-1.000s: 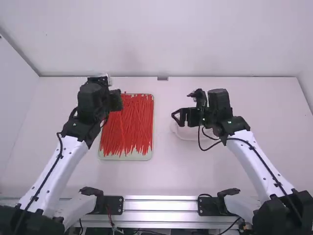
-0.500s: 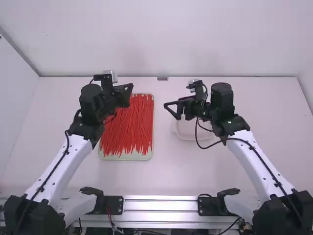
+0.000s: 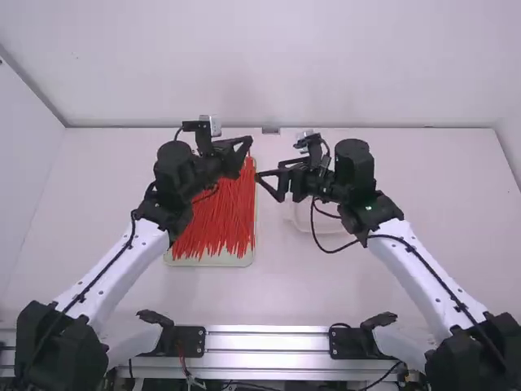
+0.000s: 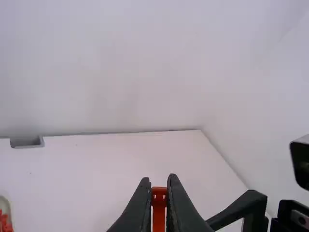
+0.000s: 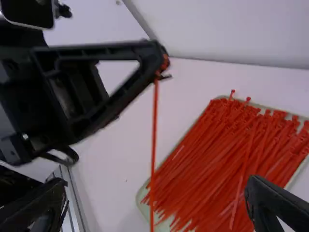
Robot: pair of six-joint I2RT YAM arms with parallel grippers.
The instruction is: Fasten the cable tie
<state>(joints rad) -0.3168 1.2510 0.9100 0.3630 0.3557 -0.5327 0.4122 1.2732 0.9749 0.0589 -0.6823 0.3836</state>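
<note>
- the cable tie (image 5: 155, 145) is a thin, straight strip of red plastic. one end is pinched at the tip of the left end effector (image 4: 158, 182), whose two black, tapered fingers are clenched on it. the strip hangs straight down from there.
- below the left end effector lies a pale, flat tray (image 3: 210, 262) with rounded corners. it holds a pile of ties (image 3: 216, 208) in the same red, slim and mostly lying lengthwise, a few crossing.
- the right end effector (image 3: 265, 181) is released, its black fingers spread wide. it sits just beside the left end effector's tip and faces it. in the right wrist view the hanging strip falls between the two fingers, apart from both.
- the surface (image 3: 440, 179) is white, smooth and matte.
- the strip's lower end is cut off at the edge of the right wrist view. in the left wrist view only a short red stub shows between the fingers. from above, the strip is hard to tell from the pile behind it.
- a clear container (image 3: 303, 218) sits under the right end effector's wrist, mostly hidden by the arm. its contents cannot be made out.
- the left arm rises from its base and bends inward, wrist turned so the fingers point toward the right arm. the right arm reaches up and across toward the middle.
</note>
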